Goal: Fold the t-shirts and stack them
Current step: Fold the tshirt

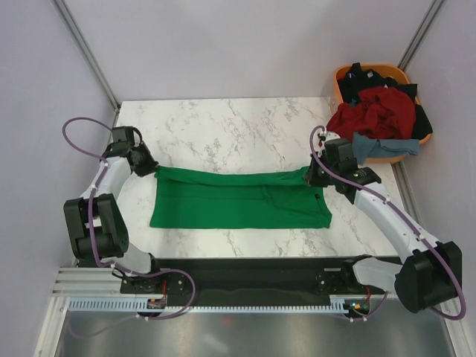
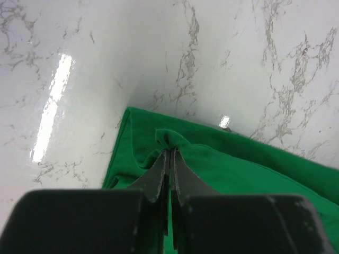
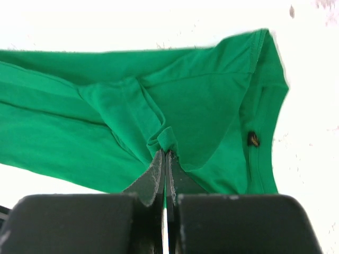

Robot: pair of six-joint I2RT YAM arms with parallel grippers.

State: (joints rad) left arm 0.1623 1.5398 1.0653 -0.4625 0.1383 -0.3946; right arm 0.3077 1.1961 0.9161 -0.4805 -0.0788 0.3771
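Green t-shirt [image 1: 238, 199] lies part-folded as a band toward the near edge of the bench [image 1: 223, 119], long axis left to right, collar toward the right edge. Left tool [image 2: 169, 153] and right tool [image 3: 164, 153] each clench a pinch of its far edge. Beyond the far right corner, dark red t-shirt [image 1: 375, 111], black t-shirt [image 1: 370, 77] and grey-blue t-shirt [image 1: 375, 147] sit unfolded in the orange basket [image 1: 339, 74]; no stack begun.

Green t-shirt [image 1: 223, 204] of matt soft cloth, table [image 1: 223, 126] glossy and marbled, basket [image 1: 341, 76] smooth orange plastic

Resembles a robotics lab cell: plain panel walls [image 1: 245, 44] around the marble table [image 1: 223, 126], slotted cable duct [image 1: 238, 303] at its near edge.
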